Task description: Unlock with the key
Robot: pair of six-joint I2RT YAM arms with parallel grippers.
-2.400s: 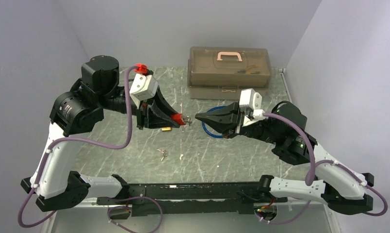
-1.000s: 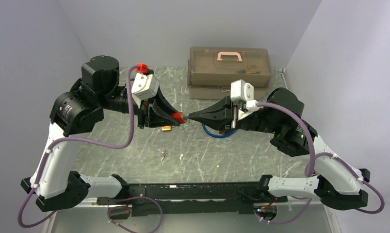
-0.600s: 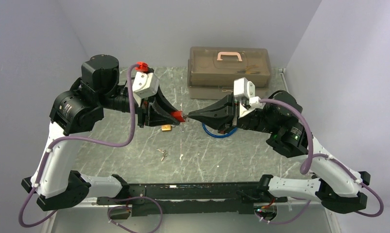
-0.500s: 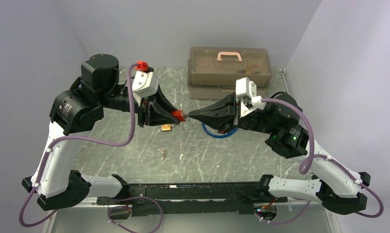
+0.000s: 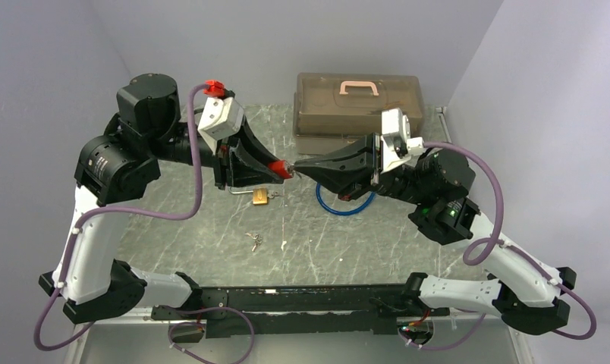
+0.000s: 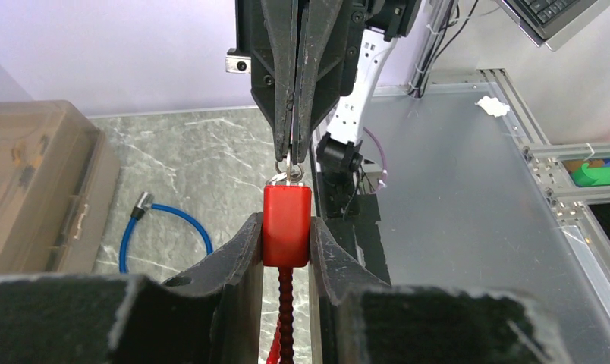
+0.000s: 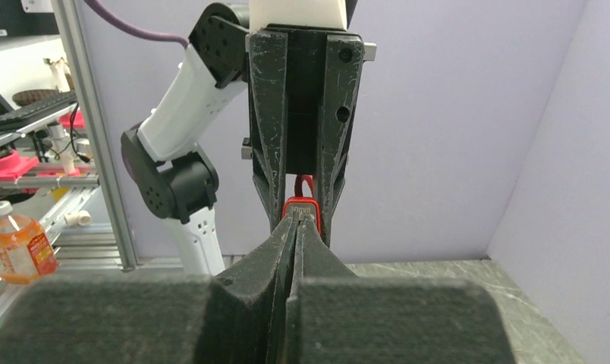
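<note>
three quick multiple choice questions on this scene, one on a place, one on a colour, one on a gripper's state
1. Where is the brass padlock? A on the table near the left gripper; B on the toolbox lid; C inside the blue cable loop.
2. What colour is the toolbox handle? A blue; B pink; C black.
3. The left gripper is: A open; B shut on the blue cable; C shut on the red lock.
1 A, it lies on the marble; 2 B, pink on the brown box; 3 C, the lock sits clamped in it while the right gripper pinches the key.
</note>
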